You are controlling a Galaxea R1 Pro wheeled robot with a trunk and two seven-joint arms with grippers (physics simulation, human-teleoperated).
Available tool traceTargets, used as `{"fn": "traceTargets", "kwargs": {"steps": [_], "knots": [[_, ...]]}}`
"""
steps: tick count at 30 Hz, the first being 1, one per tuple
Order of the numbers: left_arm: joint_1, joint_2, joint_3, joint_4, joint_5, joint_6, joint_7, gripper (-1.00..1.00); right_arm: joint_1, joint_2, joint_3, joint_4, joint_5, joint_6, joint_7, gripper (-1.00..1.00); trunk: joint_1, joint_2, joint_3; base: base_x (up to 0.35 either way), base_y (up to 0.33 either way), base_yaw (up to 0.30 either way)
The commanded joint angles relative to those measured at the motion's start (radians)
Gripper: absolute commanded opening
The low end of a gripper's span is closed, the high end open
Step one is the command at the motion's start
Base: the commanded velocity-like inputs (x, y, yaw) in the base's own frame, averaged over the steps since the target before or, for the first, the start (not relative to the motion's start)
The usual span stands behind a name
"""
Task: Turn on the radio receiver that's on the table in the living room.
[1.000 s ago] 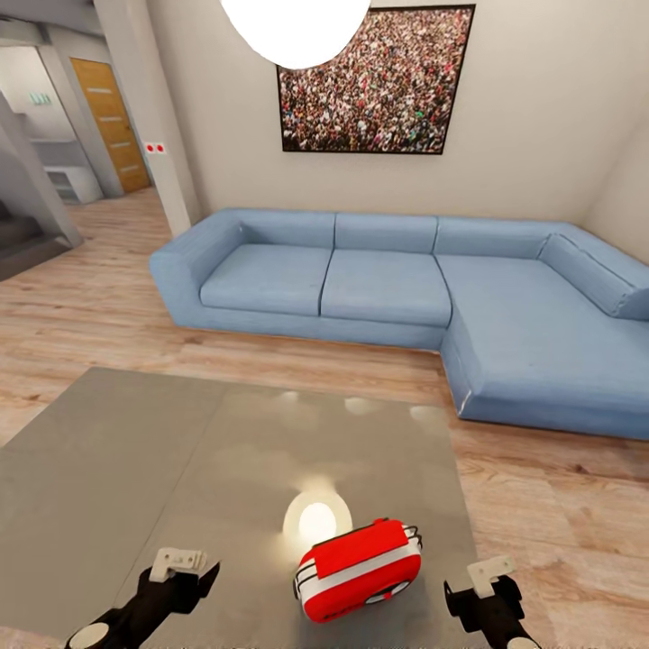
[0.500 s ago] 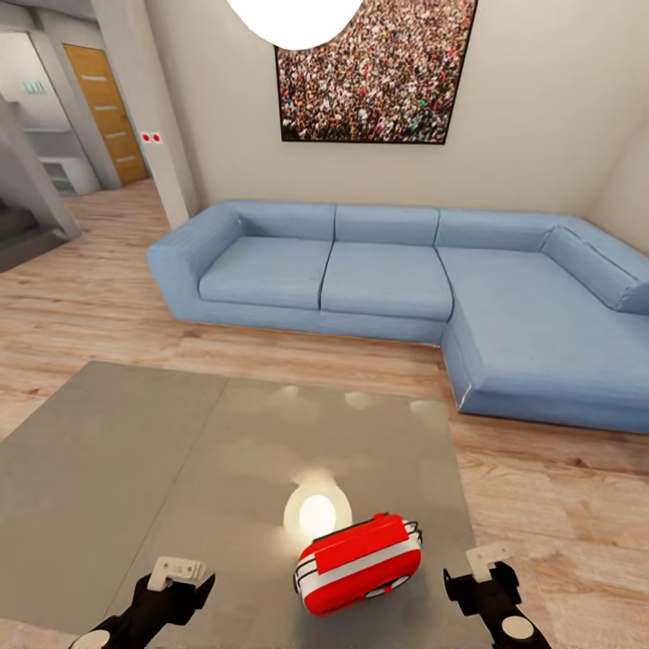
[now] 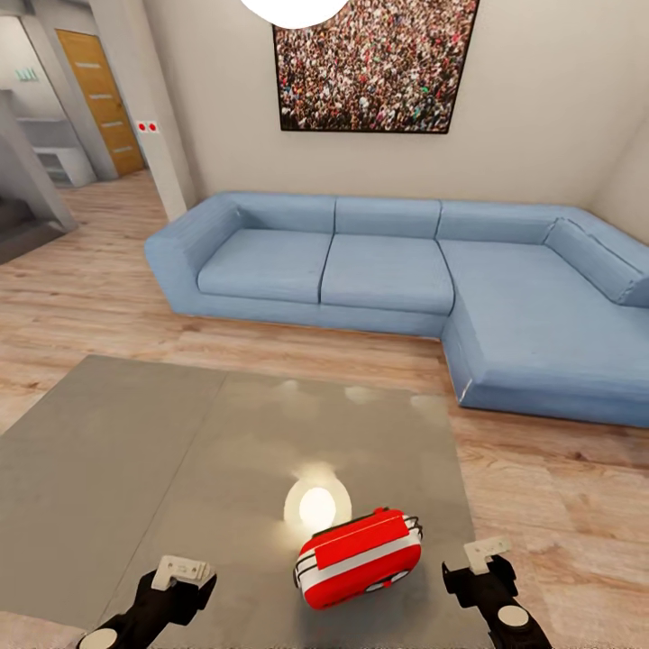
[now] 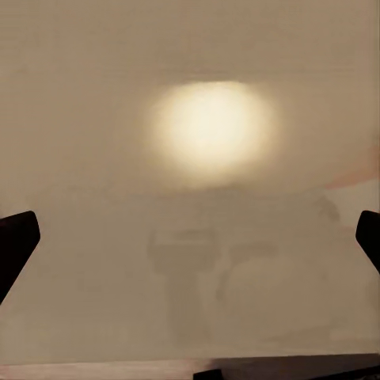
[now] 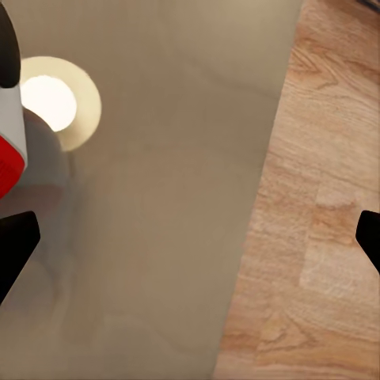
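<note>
Radio receiver (image 3: 359, 560), red with a white band, sits on the near right part of the table (image 3: 180, 451), between the two end effectors and closer to the right one. The left end effector (image 3: 180, 577) hangs over the near edge of the table, well to the left of the radio; in the left wrist view its dark fingertips (image 4: 17, 241) stand wide apart with nothing between them, bare glossy table top below. The right end effector (image 3: 487, 563) hovers near the table's right edge, just right of the radio and apart from it; its fingertips (image 5: 16, 245) are likewise spread wide and hold nothing, with the radio's red and white side (image 5: 9, 150) off to one side. A bright lamp reflection (image 3: 315, 505) glows on the table just beyond the radio. Farther off, a blue L-shaped sofa (image 3: 388, 279) stands on the wood floor (image 3: 99, 297) below a framed crowd photo (image 3: 374, 63).
</note>
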Motion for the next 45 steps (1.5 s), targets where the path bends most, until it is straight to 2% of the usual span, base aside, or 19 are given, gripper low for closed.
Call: {"fn": "traceTargets", "kwargs": {"steps": [1,9,45], "knots": [[0.000,-0.003,0.000,0.000,-0.005,0.000,0.001,1.00,-0.002,0.000,0.000,0.002,0.001,0.000,0.001,1.00,0.000,0.000,-0.002,0.000,0.000,0.000],[0.000,-0.014,0.000,-0.003,-0.014,0.000,0.001,1.00,-0.004,0.002,0.001,-0.001,0.006,-0.001,0.002,1.00,0.000,0.000,-0.011,0.000,0.000,0.000],[0.000,-0.015,0.001,-0.001,-0.011,-0.002,0.002,1.00,-0.003,0.007,0.001,-0.009,-0.003,0.009,0.011,1.00,0.000,0.000,-0.012,0.000,0.000,0.000]]}}
